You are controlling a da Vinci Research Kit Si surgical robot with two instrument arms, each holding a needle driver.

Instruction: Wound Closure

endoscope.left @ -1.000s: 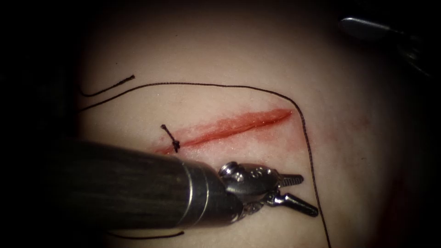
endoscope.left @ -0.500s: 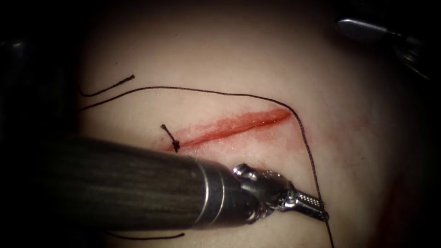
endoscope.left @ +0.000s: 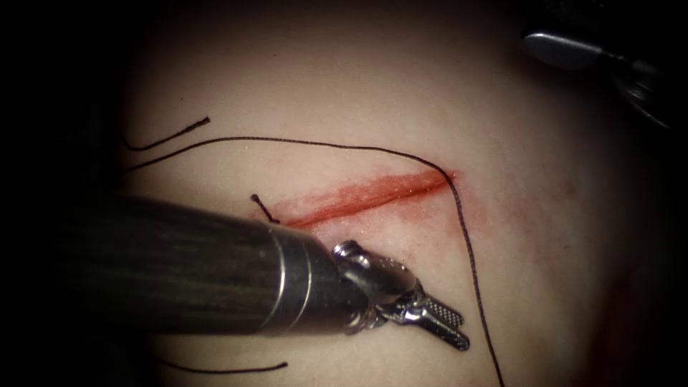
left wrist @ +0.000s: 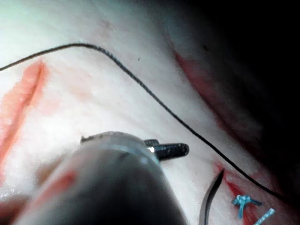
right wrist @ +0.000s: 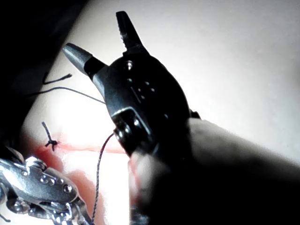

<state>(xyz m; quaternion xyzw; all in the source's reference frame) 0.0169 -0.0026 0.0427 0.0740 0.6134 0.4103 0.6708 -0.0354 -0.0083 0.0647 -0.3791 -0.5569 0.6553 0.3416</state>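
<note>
At the far left of the endoscope view a short cut end of thread lies on the tissue, and another loose piece of thread lies lower down beside the left tool's shaft. A tied stitch with a short tail sits at the left end of the cut, partly hidden by that shaft; the cut runs up to the right, lined with red fluid. The long thread comes in from the left above the cut, bends at the cut's right end and runs down the tissue to the right of the cut. The left tool lies below the cut with its jaws slightly parted and nothing between them; the thread passes just to their right, apart from them, and the left wrist view shows the same gap between the slightly open jaws and the thread. In that wrist view a dark curved sliver, apparently the needle, lies on the tissue near a red patch, held by neither tool; whether its tip is in the tissue cannot be told. The right tool hangs at the upper right, well away from the cut; its own wrist view shows its jaws spread wide, holding nothing.
</note>
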